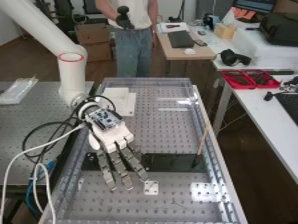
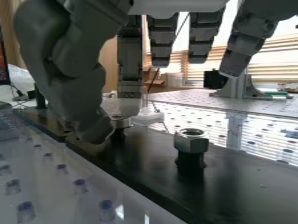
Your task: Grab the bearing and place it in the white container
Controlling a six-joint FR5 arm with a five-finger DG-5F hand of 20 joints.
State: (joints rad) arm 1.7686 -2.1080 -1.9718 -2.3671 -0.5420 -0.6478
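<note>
The hand [image 1: 112, 134] is over the bench's near half in the high view, its fingers straight and spread above the left part of a long black plate [image 1: 174, 162]. In the wrist view the hand [image 2: 80, 65] hangs open over the same black plate [image 2: 246, 187]. A silvery hexagonal metal piece [image 2: 191, 141] caps a black peg there, apart from the fingers. Another metal piece [image 2: 120, 122] tops a peg close beside the thumb's tip; whether they touch I cannot tell. I cannot tell whether either piece is the bearing.
A thin wooden stick [image 1: 202, 142] leans upright at the plate's right end. Near its left end is a small black object [image 1: 90, 160]. A white perforated square [image 1: 151, 188] lies on the perforated bench. Flat white pieces [image 1: 126, 102] lie farther back, and clear rails edge the bench.
</note>
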